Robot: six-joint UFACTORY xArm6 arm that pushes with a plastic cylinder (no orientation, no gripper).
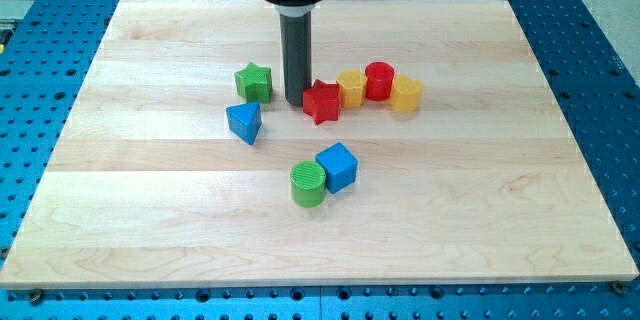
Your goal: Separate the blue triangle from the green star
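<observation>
Single camera view, no second view to overlap. It looks down at a steep angle from beyond the bottom edge of the pale wooden board (480, 220), facing toward the top edge. All four board corners fall inside the frame, the bottom-left one barely, with blue perforated table (590, 80) visible around every edge. Medium distance. The arm's dark straight rod (296, 55) hangs from a grey housing at the top edge.

The grey housing above the rod (296, 55) gets chopped off by the view's top edge, so the arm above it is out of frame. My tip (296, 101) sits right beside the red star (322, 103), whose back is partly hidden (can't tell if they touch). The counter (120, 210) keeps its bottom corners in frame.
</observation>
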